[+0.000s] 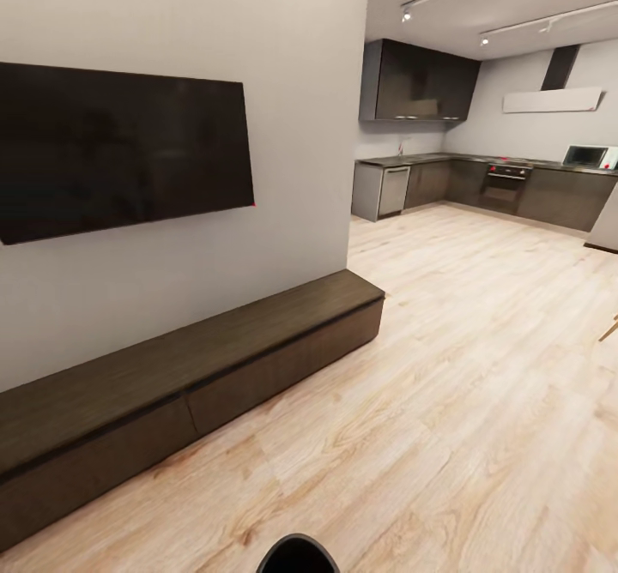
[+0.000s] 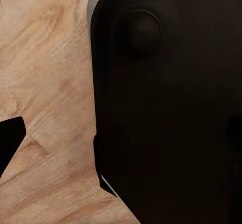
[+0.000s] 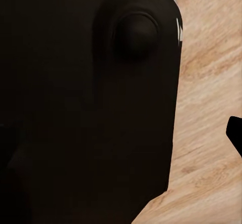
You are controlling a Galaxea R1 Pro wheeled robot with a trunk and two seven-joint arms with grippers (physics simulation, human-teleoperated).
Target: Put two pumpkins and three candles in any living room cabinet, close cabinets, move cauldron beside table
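The cabinet (image 1: 197, 358), a long low dark-brown unit, runs along the wall under the television, and its drawer fronts look shut. The pumpkins, candles, cauldron and table are out of view. In the left wrist view a dark fingertip (image 2: 9, 141) pokes in at the frame edge over the wood floor, beside a large black robot body part (image 2: 166, 108). The right wrist view likewise catches a dark fingertip (image 3: 236, 133) at the edge beside the black body part (image 3: 85, 108). How either pair of jaws stands cannot be told.
A black television (image 1: 120, 148) hangs on the grey wall above the cabinet. Light wood floor (image 1: 481, 384) stretches right toward a dark kitchen (image 1: 498, 183) at the back. A black rounded shape (image 1: 296, 556) sits at the head view's bottom edge.
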